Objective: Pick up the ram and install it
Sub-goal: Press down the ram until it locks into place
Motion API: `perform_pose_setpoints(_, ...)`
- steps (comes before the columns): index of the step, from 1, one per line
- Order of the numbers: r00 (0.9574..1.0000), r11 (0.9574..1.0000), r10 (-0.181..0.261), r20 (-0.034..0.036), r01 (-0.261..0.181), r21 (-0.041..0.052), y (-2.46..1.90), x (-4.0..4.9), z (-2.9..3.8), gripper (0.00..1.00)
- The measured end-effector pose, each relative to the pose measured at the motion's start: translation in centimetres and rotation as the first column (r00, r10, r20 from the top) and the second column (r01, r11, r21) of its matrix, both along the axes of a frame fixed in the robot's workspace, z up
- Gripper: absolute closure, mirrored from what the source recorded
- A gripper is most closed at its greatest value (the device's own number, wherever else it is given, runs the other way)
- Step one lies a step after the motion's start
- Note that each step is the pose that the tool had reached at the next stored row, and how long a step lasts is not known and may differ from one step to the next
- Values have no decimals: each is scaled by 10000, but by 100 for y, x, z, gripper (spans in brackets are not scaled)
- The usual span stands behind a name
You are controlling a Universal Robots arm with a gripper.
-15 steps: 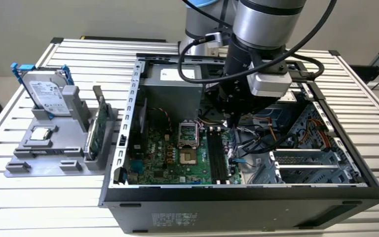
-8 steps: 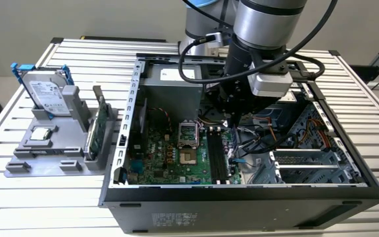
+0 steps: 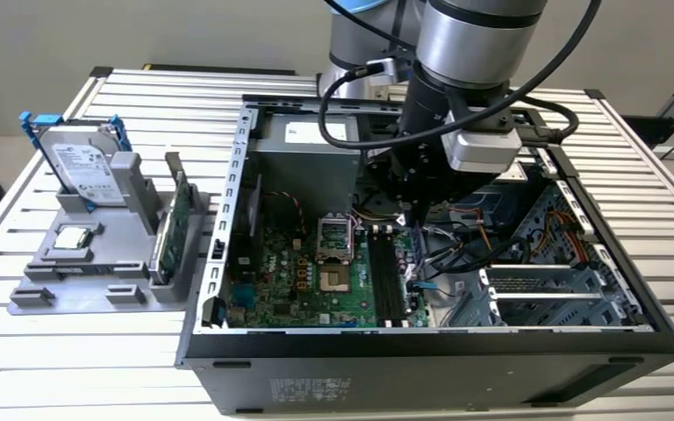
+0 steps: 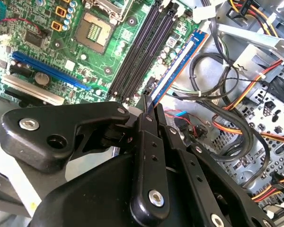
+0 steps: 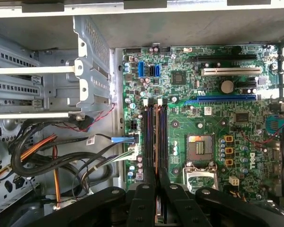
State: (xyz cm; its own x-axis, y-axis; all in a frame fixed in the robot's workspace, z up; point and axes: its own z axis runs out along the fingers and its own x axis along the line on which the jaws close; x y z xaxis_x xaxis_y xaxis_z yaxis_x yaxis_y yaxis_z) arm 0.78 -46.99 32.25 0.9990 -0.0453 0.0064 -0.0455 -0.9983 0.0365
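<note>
Fingers are clamped on the ram — held by the gripper edge-down over the motherboard's black slots.

Ram end (near gripper) hidden

grey wall, slatted metal table

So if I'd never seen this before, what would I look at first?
Probably the big silver and black robot arm reaching down into the open computer case on the slatted table. In the second wrist view its gripper pinches a long blue ram, held just beside the black slots on the green motherboard. On the exterior view's left, a grey stand holds a silver hard drive upright.
</note>
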Motion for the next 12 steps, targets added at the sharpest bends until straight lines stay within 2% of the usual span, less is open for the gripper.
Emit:
perform_pose_setpoints(2, 9999, 10000, 47, -100, -48, -66, 0, 15, -4, 100)
perform_pose_setpoints(6, 9997, 9992, 144, -176, -150, -374, -1, 31, -13, 100)
perform_pose_setpoints(7, 9997, 9990, 173, -185, -181, -421, -1, 36, -20, 100)
perform_pose_setpoints(12, 9992, 9984, 341, -230, -351, -454, 2, 69, -76, 100)
